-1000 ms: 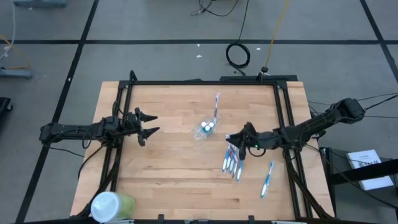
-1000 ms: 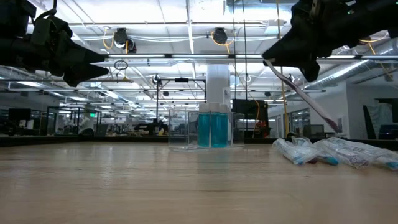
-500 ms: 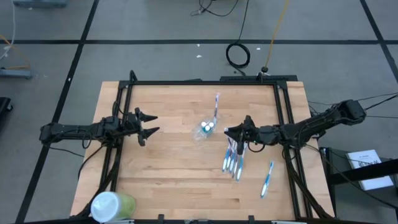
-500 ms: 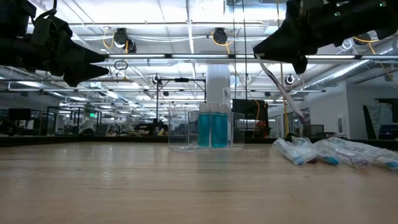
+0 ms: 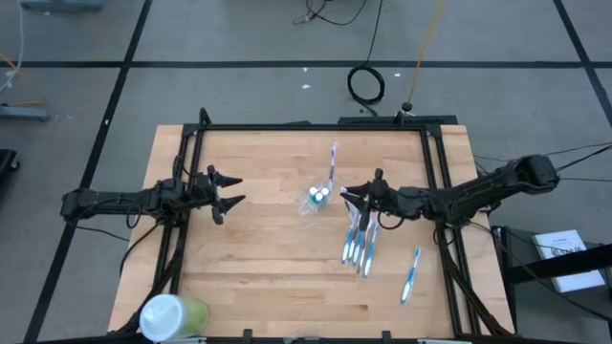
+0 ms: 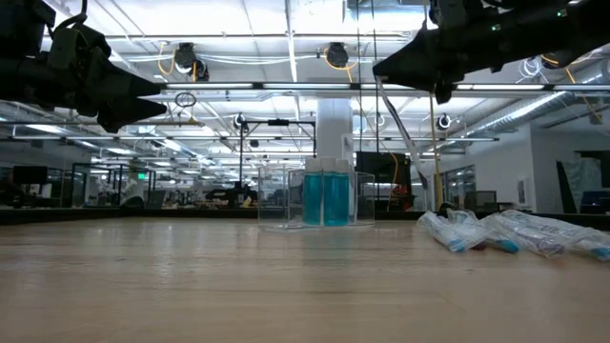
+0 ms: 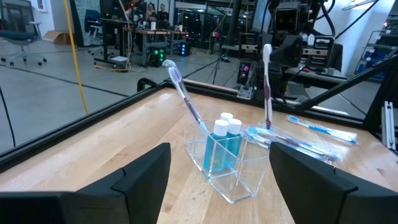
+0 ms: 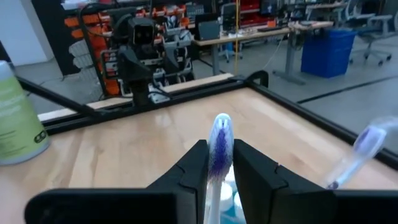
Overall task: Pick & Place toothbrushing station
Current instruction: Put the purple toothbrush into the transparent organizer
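Observation:
A small clear plastic cup [image 5: 313,201] stands on the table's middle, with white-capped teal tubes [image 7: 222,127] in it and one blue-and-white toothbrush [image 7: 184,99] leaning against its rim. My right gripper [image 5: 347,196] is just right of the cup, above the table, shut on another toothbrush [image 6: 408,143]. Several toothbrushes [image 5: 357,245] lie side by side on the table near it, and one more [image 5: 410,273] lies farther right. My left gripper [image 5: 233,191] hangs open and empty at the table's left. My right gripper pinches the toothbrush between its two fingers [image 8: 194,167] just below the bristle head [image 8: 219,144], which sticks out past the fingertips. The fingers come level from the table's right. The handle [image 7: 267,93] hangs below them, nearly upright and clear of the table.
A green cup with a white lid [image 5: 172,316] stands at the table's near left corner. A black frame [image 5: 316,127] runs along the table's far, left and right edges. Bare wood lies between the left gripper and the clear cup.
My right gripper has moved toward the table's left and far edge, up to the clear cup, still shut on the toothbrush. The toothbrush has swung from slanting to nearly upright below the fingers.

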Tool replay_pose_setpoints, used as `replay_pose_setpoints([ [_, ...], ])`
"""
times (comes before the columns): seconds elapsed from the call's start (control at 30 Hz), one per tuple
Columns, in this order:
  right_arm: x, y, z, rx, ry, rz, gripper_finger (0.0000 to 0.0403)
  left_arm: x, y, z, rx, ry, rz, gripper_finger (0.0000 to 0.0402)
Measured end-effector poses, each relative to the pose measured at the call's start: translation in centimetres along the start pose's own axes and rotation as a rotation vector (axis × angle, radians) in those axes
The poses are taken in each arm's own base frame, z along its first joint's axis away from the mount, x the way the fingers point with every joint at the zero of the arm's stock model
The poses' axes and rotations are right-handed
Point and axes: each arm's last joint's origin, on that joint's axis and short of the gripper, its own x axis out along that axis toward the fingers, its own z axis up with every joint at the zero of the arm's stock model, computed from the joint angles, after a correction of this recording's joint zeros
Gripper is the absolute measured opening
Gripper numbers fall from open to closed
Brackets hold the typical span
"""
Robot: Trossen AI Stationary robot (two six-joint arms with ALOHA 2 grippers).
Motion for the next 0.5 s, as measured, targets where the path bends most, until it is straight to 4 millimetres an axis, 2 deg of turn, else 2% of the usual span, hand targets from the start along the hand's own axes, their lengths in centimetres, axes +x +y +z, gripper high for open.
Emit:
replay_pose_setpoints([
  [0.5, 1.9, -1.8, 1.3, -0.047, -0.184, 0.025, 0.0059, 0.0, 0.0, 0.0, 0.0, 0.0, 0.0, 0.0283],
])
